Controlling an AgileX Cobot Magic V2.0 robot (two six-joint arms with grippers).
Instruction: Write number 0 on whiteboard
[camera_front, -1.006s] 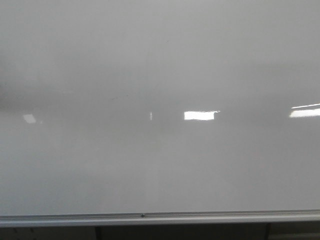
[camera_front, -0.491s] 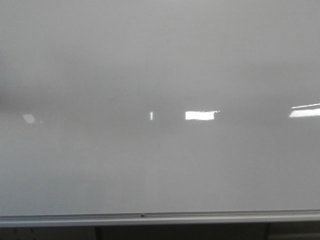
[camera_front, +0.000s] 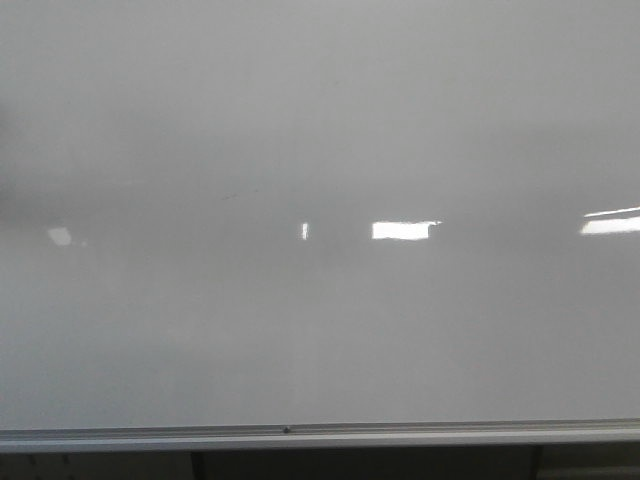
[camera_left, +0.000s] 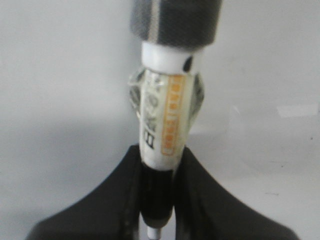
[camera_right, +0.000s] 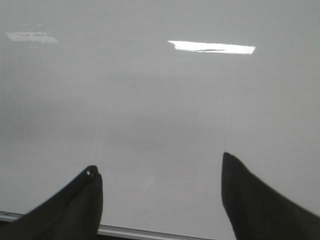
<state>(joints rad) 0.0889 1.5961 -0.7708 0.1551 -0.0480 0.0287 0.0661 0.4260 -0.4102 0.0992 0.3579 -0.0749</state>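
Note:
The whiteboard (camera_front: 320, 330) fills the front view, glossy white-grey, and no drawn number 0 shows on it. It also fills the left wrist view (camera_left: 60, 100) and the right wrist view (camera_right: 160, 110). My left gripper (camera_left: 159, 160) is shut on a white marker (camera_left: 165, 120) with black lettering and an orange label; its dark capped end points at the board. My right gripper (camera_right: 160, 167) is open and empty, facing the board near its lower edge. Neither gripper shows in the front view.
A silver metal tray edge (camera_front: 320, 436) runs along the board's bottom, and shows in the right wrist view (camera_right: 150, 233). Bright rectangular light reflections (camera_front: 405, 230) lie on the board. A faint short smudge (camera_front: 240, 194) sits left of centre.
The reflections on the board have shifted very slightly to the right. Nothing else has visibly changed.

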